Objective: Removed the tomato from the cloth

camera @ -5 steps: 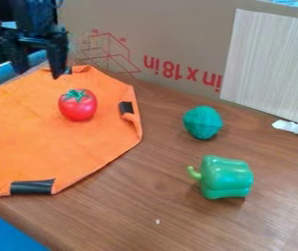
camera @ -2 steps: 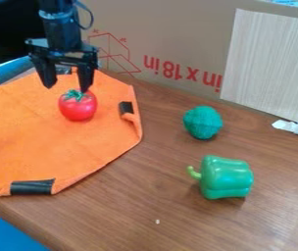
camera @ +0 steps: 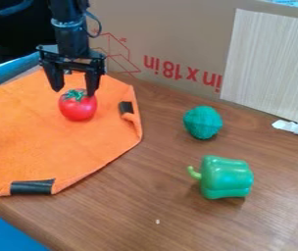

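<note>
The black gripper (camera: 74, 93) hangs over the back part of the orange cloth, its two fingers spread apart with nothing held between them. Its fingertips are level with the top of the red tomato (camera: 78, 107), one at the left and one at the right of the green stem in the view; whether they touch it I cannot tell. The tomato rests on the orange cloth (camera: 53, 147), near its back right part. Black patches mark several of the cloth's edges.
A teal ball (camera: 203, 122) and a green bell pepper (camera: 225, 177) lie on the wooden table (camera: 145, 196), right of the cloth. Behind stands a cardboard box (camera: 171, 29) with a pale board (camera: 273, 63) against it. A white object (camera: 294, 128) lies at the right edge.
The gripper has moved right and lower, from the cloth's back edge to just over the tomato. The tomato, the cloth and the other objects have stayed in place.
</note>
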`<state>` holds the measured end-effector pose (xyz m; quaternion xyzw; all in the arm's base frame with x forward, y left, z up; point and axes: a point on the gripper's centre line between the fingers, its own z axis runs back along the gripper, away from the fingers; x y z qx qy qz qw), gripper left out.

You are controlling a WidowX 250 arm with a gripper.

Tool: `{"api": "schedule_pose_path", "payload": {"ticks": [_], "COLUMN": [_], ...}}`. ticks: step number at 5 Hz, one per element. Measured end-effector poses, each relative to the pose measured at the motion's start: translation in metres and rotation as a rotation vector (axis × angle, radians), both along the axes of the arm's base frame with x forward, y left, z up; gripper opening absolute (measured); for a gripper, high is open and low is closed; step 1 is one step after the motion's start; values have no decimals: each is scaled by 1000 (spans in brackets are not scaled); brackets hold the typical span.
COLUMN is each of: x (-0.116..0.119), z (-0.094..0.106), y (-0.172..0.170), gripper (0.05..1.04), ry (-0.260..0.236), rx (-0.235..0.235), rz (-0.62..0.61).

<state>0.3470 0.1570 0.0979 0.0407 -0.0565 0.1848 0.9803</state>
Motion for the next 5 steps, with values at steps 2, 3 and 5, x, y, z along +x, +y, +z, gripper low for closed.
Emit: {"api": "schedule_pose_path", "payload": {"ticks": [2,3,5], "x": [4,6,2], "z": [-7,-7,-9], "y": [3,4,4], "gripper": [676,388,66], "ry": [7,-9,-5], "rx": [18,35,53], "rz": [1,2,-13]}}
